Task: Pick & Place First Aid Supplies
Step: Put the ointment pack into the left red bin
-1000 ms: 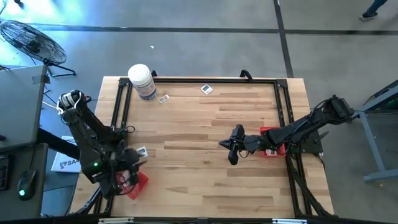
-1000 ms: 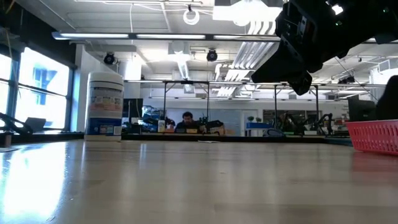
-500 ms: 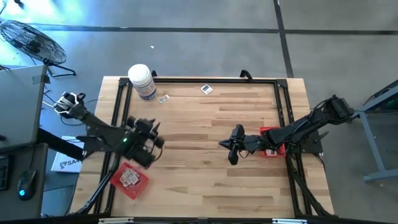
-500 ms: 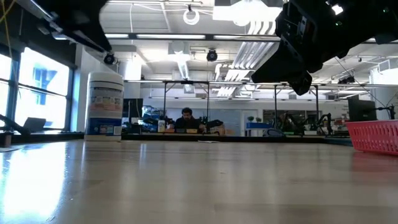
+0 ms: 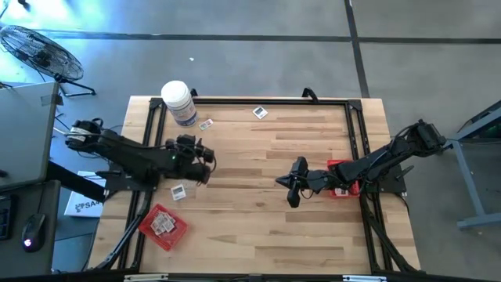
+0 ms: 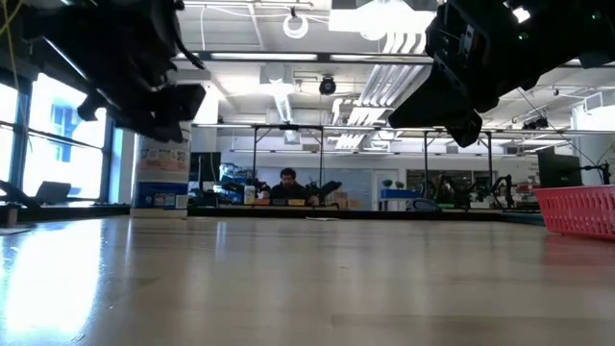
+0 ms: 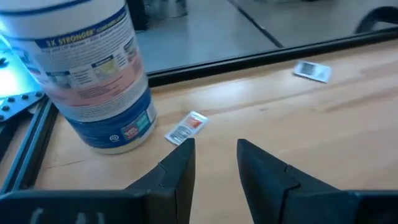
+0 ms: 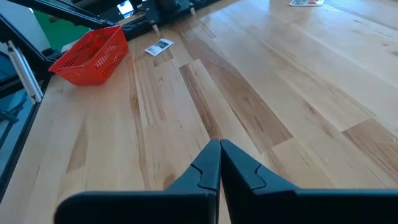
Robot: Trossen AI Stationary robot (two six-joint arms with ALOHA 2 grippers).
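Left gripper (image 5: pixel 205 157) has swung from the red tray (image 5: pixel 163 227) toward the jar (image 5: pixel 179 102), fingers parted, empty; its wrist view shows a packet (image 7: pixel 186 128) ahead. Right gripper (image 5: pixel 286 188) hovers mid-bench, shut, empty.

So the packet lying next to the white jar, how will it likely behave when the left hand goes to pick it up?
The packet lies flat on the table, so its edge is probably hard to catch. It looks thin and light, so it may slide when nudged rather than lift. The open left hand points at it, with the jar close beside, leaving little room there.

left pincer (image 5: pixel 205 160): fingers apart, empty, arm stretched well above the table | right pincer (image 5: pixel 290 192): fingers together, arm extended mid-table
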